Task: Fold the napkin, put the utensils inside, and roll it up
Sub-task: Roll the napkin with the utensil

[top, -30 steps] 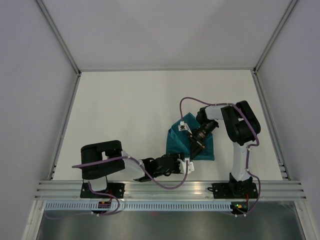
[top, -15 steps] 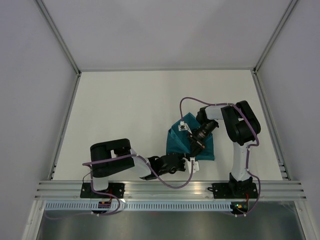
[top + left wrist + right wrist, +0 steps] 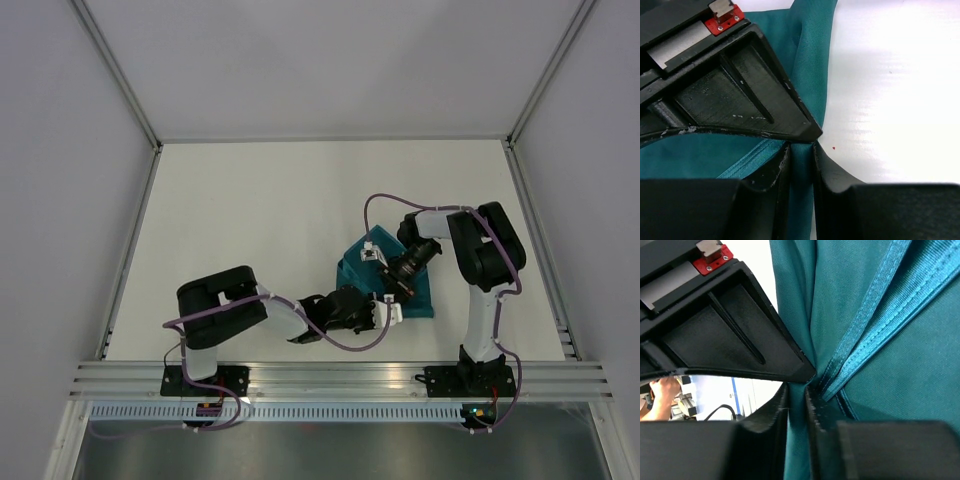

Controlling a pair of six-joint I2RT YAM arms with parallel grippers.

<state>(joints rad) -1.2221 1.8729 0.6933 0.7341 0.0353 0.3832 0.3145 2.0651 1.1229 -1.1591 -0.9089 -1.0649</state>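
The left arm has moved a little over the last second: its left gripper [image 3: 388, 313] has closed at the napkin's near side, and the napkin [image 3: 352, 275] has drawn into a tighter, more raised bundle. The right gripper [image 3: 389, 292] has shifted only slightly.

The table [image 3: 250, 220] is plain white and matte, closed in by pale grey walls [image 3: 330, 60] with metal posts at the corners. A ribbed aluminium rail [image 3: 340, 380] runs along the near edge, where both arms are bolted. The napkin sits right of centre, nearer the right arm's base.

The top view shows both grippers meeting at the bundle, but not their jaws. The left wrist view does: the left gripper [image 3: 801, 150] has a fold of napkin [image 3: 810, 75] pinched between its fingers [image 3: 832, 172], with bare table [image 3: 890, 100] just beside it. The right wrist view shows the right gripper [image 3: 796, 390] likewise clamped on a strip of napkin [image 3: 900, 365], whose stitched hems fan out from the grip. Only this view catches a sliver of bright room at lower left, with what looks like a person's hand [image 3: 662, 390].
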